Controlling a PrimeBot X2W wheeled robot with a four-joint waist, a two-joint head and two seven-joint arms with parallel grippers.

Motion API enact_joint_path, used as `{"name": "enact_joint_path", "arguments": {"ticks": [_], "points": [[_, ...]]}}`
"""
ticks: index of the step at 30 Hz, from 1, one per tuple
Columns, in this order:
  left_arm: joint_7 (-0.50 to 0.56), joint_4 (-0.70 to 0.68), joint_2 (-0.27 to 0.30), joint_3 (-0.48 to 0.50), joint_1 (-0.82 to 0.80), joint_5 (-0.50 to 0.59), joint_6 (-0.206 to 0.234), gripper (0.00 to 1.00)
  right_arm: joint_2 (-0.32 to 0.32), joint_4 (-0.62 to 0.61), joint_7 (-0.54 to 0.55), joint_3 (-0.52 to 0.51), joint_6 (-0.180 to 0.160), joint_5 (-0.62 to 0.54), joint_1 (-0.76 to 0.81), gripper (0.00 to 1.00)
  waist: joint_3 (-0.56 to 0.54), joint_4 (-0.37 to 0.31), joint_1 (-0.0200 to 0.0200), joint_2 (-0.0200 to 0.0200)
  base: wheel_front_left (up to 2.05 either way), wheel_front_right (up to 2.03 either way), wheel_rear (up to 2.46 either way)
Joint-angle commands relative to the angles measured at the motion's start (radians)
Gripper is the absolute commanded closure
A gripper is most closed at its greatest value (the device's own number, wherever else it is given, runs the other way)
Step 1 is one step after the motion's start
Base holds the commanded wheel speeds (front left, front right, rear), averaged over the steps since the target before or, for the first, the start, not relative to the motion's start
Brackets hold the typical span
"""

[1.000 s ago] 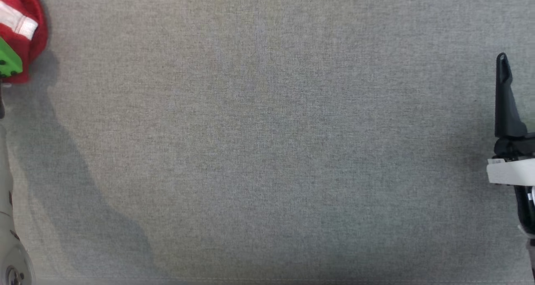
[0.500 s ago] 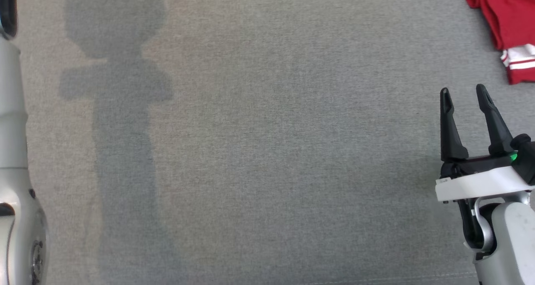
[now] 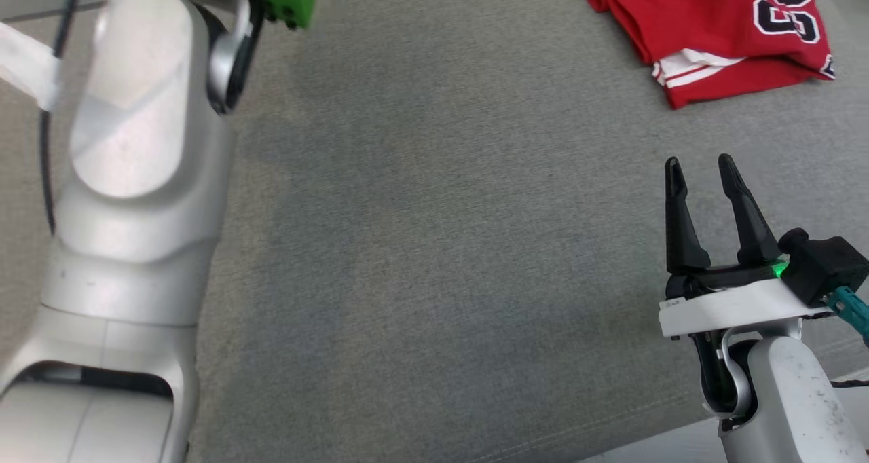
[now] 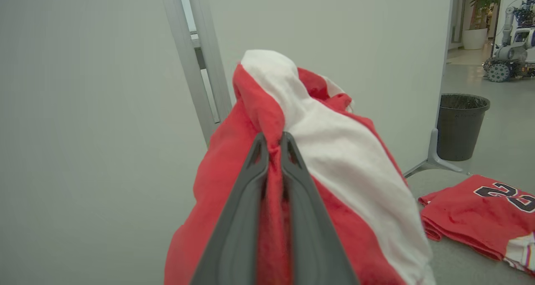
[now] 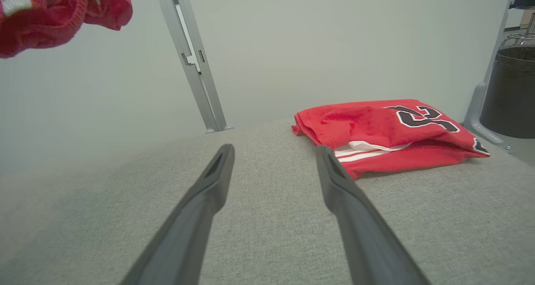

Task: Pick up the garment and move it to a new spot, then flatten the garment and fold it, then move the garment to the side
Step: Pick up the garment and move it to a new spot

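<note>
**Q:** State of the grip?

**A:** Left gripper (image 4: pixel 273 141): jaws narrow, pinched on a bunched fold of the garment (image 4: pixel 342 151), which is red with a white band. The garment hangs off the jaws in the air, clear of the worktop (image 3: pixel 434 259). Right gripper (image 3: pixel 699 161): jaws wide, holding nothing, low over bare grey cloth.

**Q:** Step in hand, as judged?

**A:** The carry to a new spot. Set-down not yet done.

**Q:** How to do it well?

**A:** Aim for the bare stretch ahead of the right jaws and to their left. That keeps it well apart from the folded jersey (image 3: pixel 713 35), which lies beyond their tips to the right. Lower slowly so the hanging end lands first. Then draw the left jaws away along the worktop, so the cloth lays out rather than heaps. The grip is on a bunch, so I cannot tell which edge is held. The right jaws will likely need to find a free corner for flattening.

**Q:** Any writing?

**A:** A black, white-edged number (image 3: pixel 781 1) on the folded jersey reads 23. No brand or label is legible on the held garment.
</note>
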Motion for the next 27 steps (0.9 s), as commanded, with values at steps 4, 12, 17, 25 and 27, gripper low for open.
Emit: {"name": "enact_joint_path", "arguments": {"ticks": [4,12,17,25,27], "points": [[-0.034,0.041,-0.017,-0.039,0.149,-0.043,0.005,1.00,0.012,0.006,-0.004,0.008,-0.001,0.006,-0.007,0.00,-0.018,-0.076,0.0000,-0.0001,0.00,0.00,0.00],[-0.108,0.154,-0.027,-0.122,0.381,-0.085,0.046,1.00,0.023,0.011,-0.003,0.023,-0.001,0.005,-0.002,0.00,-0.015,-0.101,0.0000,-0.0001,0.00,0.00,0.00],[-0.142,0.190,-0.027,-0.205,0.462,-0.149,0.066,0.10,0.026,0.023,-0.003,0.026,-0.001,0.002,0.007,0.00,-0.020,-0.096,0.0000,-0.0001,0.00,0.00,0.00],[-0.257,0.132,-0.027,-0.283,0.469,-0.175,0.118,0.00,0.018,0.044,-0.003,0.026,-0.001,-0.014,0.041,0.00,-0.079,-0.037,0.0000,-0.0001,0.00,0.00,0.00],[-0.268,0.090,-0.017,-0.264,0.490,-0.161,0.142,0.00,0.014,0.046,-0.003,0.019,-0.001,-0.019,0.054,0.00,-0.098,-0.011,0.0000,-0.0001,0.00,0.00,0.00]]}}
